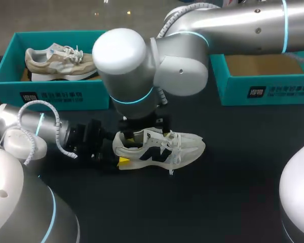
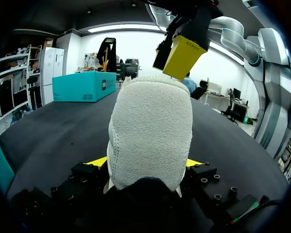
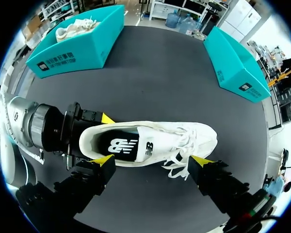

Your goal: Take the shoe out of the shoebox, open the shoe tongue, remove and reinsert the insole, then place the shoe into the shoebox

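Shoe (image 1: pixel 162 149) was found outside both boxes, lying upright on its sole on the black table (image 1: pixel 233 192) near the middle, toe pointed to the robot's right; its heel was pinched from both sides by the left gripper (image 2: pixel 148 162), the yellow tips pressed against the heel counter, a hold judged to steady the shoe against sliding while its opening was worked from above; the right gripper (image 3: pixel 152 162) was held directly over the shoe with its fingers spread wide and nothing between them, one tip beside the heel opening and the other beside the laces (image 3: pixel 182 141), a stance judged suited to reaching down for the tongue or the collar; the insole (image 3: pixel 123 145) was seen seated flat inside the shoe, and whether it had been taken out could not be told; the tongue was not seen pulled open; a shoebox (image 1: pixel 266 91) with no shoe visible in it was set at the far right, well apart from the shoe, judged the place for return; the other shoebox (image 1: pixel 55 93), at the far left, was occupied by a beige shoe (image 1: pixel 58 61).
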Robot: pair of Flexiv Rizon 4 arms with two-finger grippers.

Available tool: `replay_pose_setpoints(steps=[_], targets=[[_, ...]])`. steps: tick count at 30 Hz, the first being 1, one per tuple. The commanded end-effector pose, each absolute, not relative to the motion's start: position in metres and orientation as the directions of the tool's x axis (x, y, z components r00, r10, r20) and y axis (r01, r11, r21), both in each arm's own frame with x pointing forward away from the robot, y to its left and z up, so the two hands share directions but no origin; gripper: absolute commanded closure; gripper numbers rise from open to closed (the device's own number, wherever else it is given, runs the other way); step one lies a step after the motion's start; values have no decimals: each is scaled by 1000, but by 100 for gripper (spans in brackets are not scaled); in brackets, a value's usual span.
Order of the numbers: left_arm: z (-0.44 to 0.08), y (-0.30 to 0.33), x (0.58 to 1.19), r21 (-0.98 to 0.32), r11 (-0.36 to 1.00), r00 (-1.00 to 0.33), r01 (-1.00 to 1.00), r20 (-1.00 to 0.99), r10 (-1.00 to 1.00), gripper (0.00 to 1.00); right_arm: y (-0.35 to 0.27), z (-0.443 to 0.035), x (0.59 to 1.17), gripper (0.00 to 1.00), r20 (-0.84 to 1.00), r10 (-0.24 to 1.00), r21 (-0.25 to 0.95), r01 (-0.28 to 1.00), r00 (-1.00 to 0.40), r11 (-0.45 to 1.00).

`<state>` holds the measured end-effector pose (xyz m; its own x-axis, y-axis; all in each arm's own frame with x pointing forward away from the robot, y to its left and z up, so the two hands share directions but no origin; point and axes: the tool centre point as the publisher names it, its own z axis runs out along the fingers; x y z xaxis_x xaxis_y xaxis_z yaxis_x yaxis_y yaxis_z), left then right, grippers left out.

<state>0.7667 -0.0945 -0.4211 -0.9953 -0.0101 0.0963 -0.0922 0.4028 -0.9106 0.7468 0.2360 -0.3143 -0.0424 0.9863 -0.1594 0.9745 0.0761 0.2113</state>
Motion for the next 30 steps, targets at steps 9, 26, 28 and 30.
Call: replay_pose_setpoints(steps=[9,26,28,30], targets=[[-426,-94,769,-909,406,-995,-93,97,-10,100,239,-335,757,0,-318,948,195,980,17,48],[-426,-94,769,-909,406,-995,-93,97,-10,100,230,-364,760,0,-402,915,138,989,17,42],[-426,-94,769,-909,406,-995,-93,97,-10,100,227,-367,761,0,-406,914,130,991,21,35],[-426,-94,769,-909,406,-995,-93,97,-10,100,224,-370,762,0,-413,910,124,992,25,29]])
